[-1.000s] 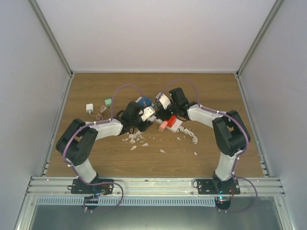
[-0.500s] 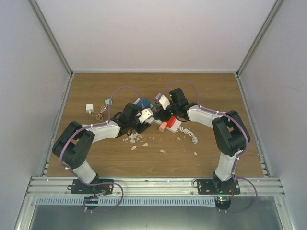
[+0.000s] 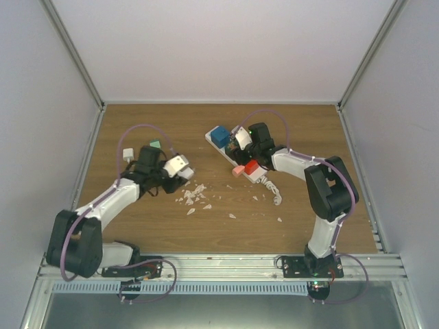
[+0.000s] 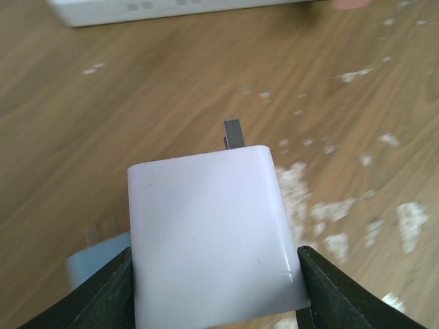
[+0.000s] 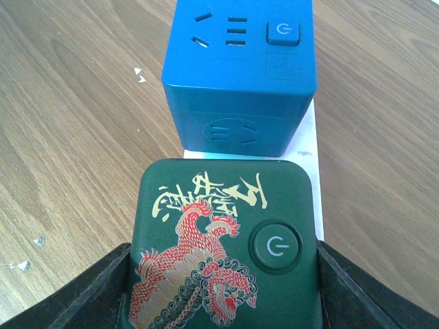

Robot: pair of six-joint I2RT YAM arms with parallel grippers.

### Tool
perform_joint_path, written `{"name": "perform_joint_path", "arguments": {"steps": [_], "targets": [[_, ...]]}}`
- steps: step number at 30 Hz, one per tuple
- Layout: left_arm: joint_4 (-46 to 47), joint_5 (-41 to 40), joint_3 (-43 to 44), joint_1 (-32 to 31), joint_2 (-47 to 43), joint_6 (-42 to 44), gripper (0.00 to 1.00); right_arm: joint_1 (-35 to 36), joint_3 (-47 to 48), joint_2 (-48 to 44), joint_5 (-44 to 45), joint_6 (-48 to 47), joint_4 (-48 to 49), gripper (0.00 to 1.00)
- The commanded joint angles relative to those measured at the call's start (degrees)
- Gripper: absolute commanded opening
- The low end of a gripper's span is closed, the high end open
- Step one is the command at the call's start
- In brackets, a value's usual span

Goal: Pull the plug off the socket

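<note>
Wood tabletop (image 3: 309, 137), white crumbs (image 3: 194, 197) | white walls (image 3: 219, 48) | left fingers (image 4: 96, 301) clamp plug (image 4: 212, 233) | right fingers (image 5: 82, 295) clamp green cube (image 5: 219, 247) on socket (image 5: 310, 178)

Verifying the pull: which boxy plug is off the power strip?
The white square plug clamped in the left end effector, its prongs bare. The blue cube and dark green dragon cube sit on the white strip.

One camera sits high behind both arms, looking down on the whole brown wooden table (image 3: 137, 233). The left wrist camera looks low across it, very close to a white square plug (image 4: 212, 233). The right wrist camera looks down, close on a dark green dragon-printed cube adapter (image 5: 219, 253). All three see the long white power strip (image 4: 185, 10).
</note>
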Motion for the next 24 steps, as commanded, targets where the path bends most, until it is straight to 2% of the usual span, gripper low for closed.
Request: {"name": "perform_joint_path", "arguments": {"steps": [1, 5, 12, 16, 20, 24], "targets": [[-9.3, 5.2, -1.1, 11.3, -4.4, 11.8, 0.25, -0.9, 0.2, -0.7, 0.3, -1.4, -2.4, 0.44], [-15.9, 8.5, -2.3, 23.8, -5.7, 21.6, 0.25, -0.9, 1.4, -2.3, -1.7, -1.3, -3.5, 0.64], [-16.4, 9.2, -3.2, 39.9, -1.3, 28.1, 0.24, -0.9, 3.4, -5.2, -4.0, -1.9, -6.0, 0.85], [-13.7, 9.3, -3.7, 44.7, 1.6, 30.1, 0.25, -0.9, 3.9, -7.1, -5.0, -2.4, -7.1, 0.92], [-11.8, 9.0, -3.6, 46.6, 3.8, 31.4, 0.27, -0.9, 3.5, -9.2, -6.0, -3.3, -9.3, 0.97], [-10.7, 8.3, -3.8, 47.0, 5.4, 32.6, 0.40, -1.1, 0.8, -12.3, -5.6, -4.7, -11.3, 0.99]]}}
